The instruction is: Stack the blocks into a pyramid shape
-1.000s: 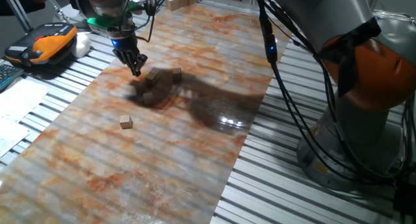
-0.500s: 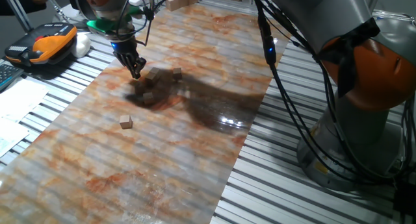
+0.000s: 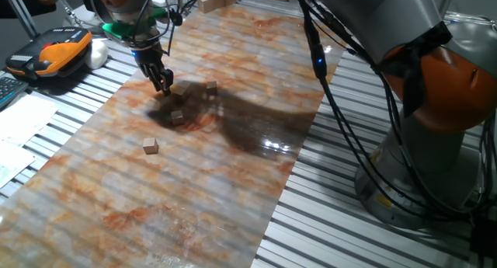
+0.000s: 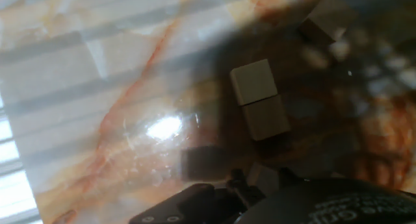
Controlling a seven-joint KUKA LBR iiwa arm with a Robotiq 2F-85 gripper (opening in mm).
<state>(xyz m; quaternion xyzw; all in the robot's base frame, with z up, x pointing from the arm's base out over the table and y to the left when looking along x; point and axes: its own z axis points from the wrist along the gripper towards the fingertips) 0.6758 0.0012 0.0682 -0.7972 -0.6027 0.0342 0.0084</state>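
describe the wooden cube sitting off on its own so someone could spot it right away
Start at the long marbled orange-and-grey tabletop and find the black two-finger gripper above the shadowed cluster of small light-brown wooden cubes. The lone light-brown wooden cube lies nearer the camera than that cluster, in bright light, touching no other block.

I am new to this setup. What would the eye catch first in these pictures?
First, the grey and orange arm fills the right side. Its pincer hangs over a small cluster of wooden blocks in dark shadow on the marbled table. One lone block lies apart, nearer the camera.
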